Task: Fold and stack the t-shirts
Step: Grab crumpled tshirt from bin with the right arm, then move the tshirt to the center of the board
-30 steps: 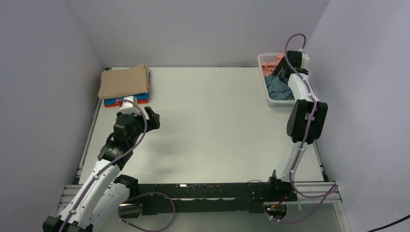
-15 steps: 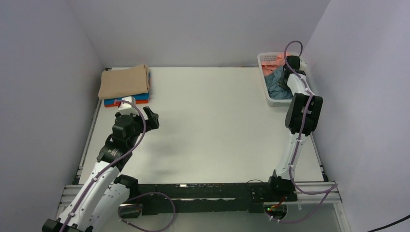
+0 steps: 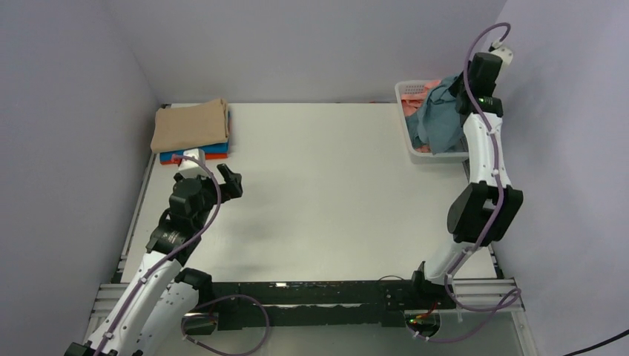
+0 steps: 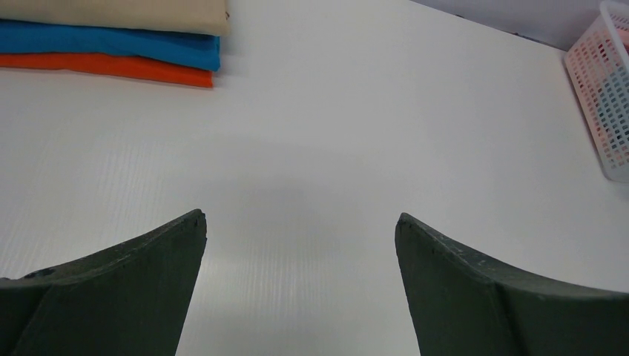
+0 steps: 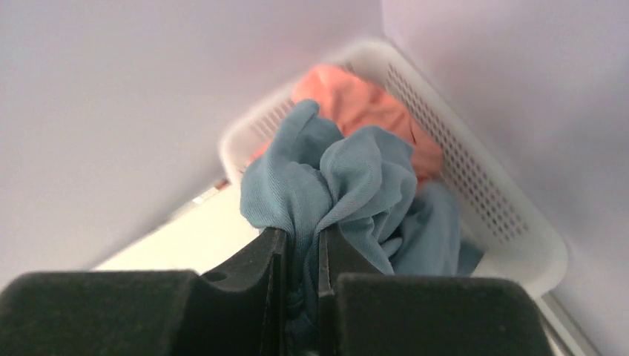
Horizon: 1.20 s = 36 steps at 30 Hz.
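Note:
My right gripper (image 5: pixel 303 233) is shut on a bunch of the dusty teal-grey t-shirt (image 5: pixel 356 178). It holds the shirt raised above the white basket (image 3: pixel 438 156) at the back right, and the cloth (image 3: pixel 434 119) hangs down into the basket. A salmon pink t-shirt (image 5: pixel 356 100) lies in the basket beneath it. A folded stack sits at the back left: tan (image 3: pixel 190 124) on top, then bright blue (image 4: pixel 111 41), then orange (image 4: pixel 111 65). My left gripper (image 4: pixel 300 216) is open over bare table, just in front of that stack, with nothing between its fingers.
The white table (image 3: pixel 326 185) is walled in by pale panels at the back and on both sides. The basket (image 5: pixel 482 193) stands against the right wall. A black rail with both arm bases runs along the near edge (image 3: pixel 319 293).
My right gripper dipped into the basket, shut on the teal-grey t-shirt and lifted it upward. The left arm has barely moved.

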Each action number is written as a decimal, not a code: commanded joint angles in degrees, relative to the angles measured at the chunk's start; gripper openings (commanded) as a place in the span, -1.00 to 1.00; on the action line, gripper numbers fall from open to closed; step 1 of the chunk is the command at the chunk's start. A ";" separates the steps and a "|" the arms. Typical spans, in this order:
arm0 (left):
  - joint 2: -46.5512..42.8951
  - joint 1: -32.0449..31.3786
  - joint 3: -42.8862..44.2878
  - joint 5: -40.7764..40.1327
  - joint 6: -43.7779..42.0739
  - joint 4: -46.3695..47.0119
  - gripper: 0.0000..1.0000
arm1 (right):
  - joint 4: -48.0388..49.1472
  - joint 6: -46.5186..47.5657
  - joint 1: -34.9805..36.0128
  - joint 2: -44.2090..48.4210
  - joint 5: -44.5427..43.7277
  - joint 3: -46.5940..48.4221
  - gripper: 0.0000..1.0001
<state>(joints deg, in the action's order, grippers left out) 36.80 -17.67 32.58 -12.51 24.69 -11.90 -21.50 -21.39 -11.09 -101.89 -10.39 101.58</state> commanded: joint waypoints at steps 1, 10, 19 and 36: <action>-1.61 0.01 0.73 0.09 -0.10 1.12 0.99 | 5.63 2.06 0.59 6.02 7.11 3.69 -1.00; -1.76 0.01 1.08 -0.51 0.65 -0.17 0.99 | 3.43 3.12 11.74 13.10 29.58 7.94 -1.00; -2.20 0.01 2.24 -3.61 2.47 -3.52 0.99 | 11.51 1.47 30.12 14.21 46.17 9.33 -1.00; 1.70 0.01 3.00 -7.62 12.47 -14.06 0.99 | 10.71 -4.55 27.43 19.13 13.47 -38.18 0.56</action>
<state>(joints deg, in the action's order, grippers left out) 34.96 -17.67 34.11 -20.51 33.80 -23.09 -7.73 -22.87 19.92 -80.31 17.78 66.67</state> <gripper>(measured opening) 0.994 0.400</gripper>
